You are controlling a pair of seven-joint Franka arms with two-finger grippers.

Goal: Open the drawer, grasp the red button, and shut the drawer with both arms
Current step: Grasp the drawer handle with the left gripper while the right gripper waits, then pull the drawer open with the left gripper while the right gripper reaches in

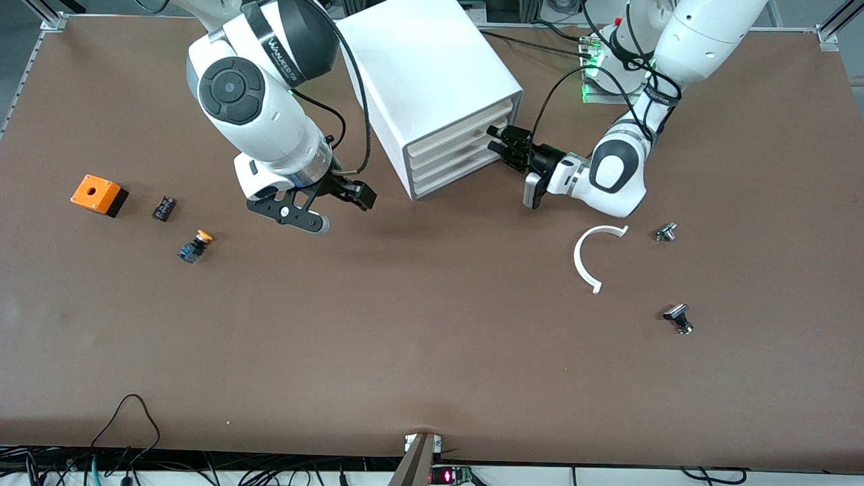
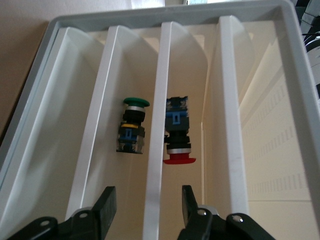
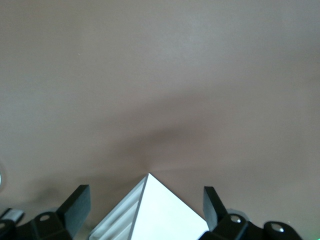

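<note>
Red-capped button lies in a drawer of the cabinet, beside a green one. Left pincer part-open, straddling a drawer front edge to pull. Right pincer wide open, empty, waits over the table.

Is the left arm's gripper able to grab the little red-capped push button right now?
Probably not yet. The left gripper is at the white cabinet's front, fingers either side of a drawer edge. The red-capped push button lies deeper inside the closed stack.
</note>
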